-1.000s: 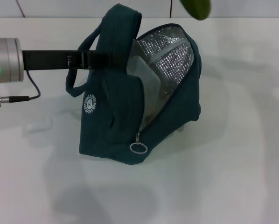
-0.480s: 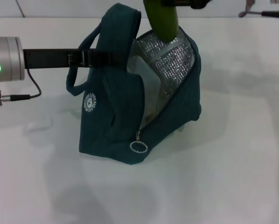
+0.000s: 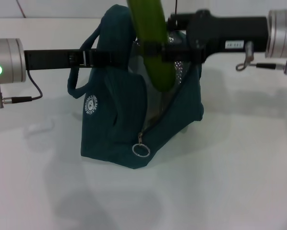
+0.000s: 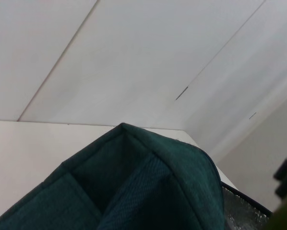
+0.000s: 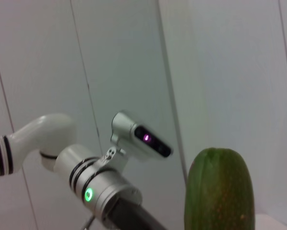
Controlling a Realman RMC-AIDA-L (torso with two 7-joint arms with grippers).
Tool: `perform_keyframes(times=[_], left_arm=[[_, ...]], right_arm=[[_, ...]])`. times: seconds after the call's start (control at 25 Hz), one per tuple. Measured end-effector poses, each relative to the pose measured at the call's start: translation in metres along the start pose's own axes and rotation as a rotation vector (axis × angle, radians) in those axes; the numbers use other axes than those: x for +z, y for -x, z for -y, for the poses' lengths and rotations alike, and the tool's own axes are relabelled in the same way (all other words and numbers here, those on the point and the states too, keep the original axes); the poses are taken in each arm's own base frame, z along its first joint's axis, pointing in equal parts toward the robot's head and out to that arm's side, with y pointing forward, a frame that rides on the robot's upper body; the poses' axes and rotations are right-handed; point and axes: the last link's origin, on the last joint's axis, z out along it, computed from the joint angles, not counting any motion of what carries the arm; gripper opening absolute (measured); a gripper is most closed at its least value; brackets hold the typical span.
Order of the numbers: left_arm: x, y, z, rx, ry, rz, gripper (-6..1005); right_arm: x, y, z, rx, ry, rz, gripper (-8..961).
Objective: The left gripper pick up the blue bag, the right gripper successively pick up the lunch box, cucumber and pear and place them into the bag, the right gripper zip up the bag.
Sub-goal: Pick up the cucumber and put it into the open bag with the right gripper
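A: Biggest first. Worktop (image 3: pixel 239 182), white, carries the blue bag (image 3: pixel 114 134).
B: Bag state?
A: Upright, mouth open toward the right end effector, silver lining barely showing behind the cucumber. Zip ring (image 3: pixel 140 150) hangs low on the front edge, well below both end effectors. Round white logo (image 3: pixel 91 105) on the side under the left end effector.
B: Left end effector?
A: Left end effector (image 3: pixel 101 58) reaches in level from the left and is clamped on the bag's top by the handle loop. Left wrist view just shows the bag's upper fold (image 4: pixel 134 182) right under the camera.
B: Right one?
A: Right end effector (image 3: pixel 163 50) comes in level from the right, over the bag's mouth, fingers closed around the cucumber (image 3: pixel 153 43).
B: Cucumber position?
A: Nearly vertical, slightly tilted. Top end runs out of the head view above the end effector; lower end hangs below the fingers, in front of the bag opening. Can't tell whether the tip is inside the mouth or just before it. Right wrist view shows its rounded end (image 5: pixel 220 191) close to the camera, with the left arm's silver wrist (image 5: pixel 102 191) farther off.
B: Lunch box, pear?
A: Can't make either out.
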Motion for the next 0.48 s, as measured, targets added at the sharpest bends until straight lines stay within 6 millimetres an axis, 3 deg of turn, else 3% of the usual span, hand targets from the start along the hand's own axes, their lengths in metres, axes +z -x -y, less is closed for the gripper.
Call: perform_keyframes(times=[0.48], left_arm=[[-0.002,0.0022,0.0012,-0.01,-0.003,-0.003,39]], right_arm=[[-0.0038,-0.0104,-0.0064,0.016,0.024,-0.013,596]])
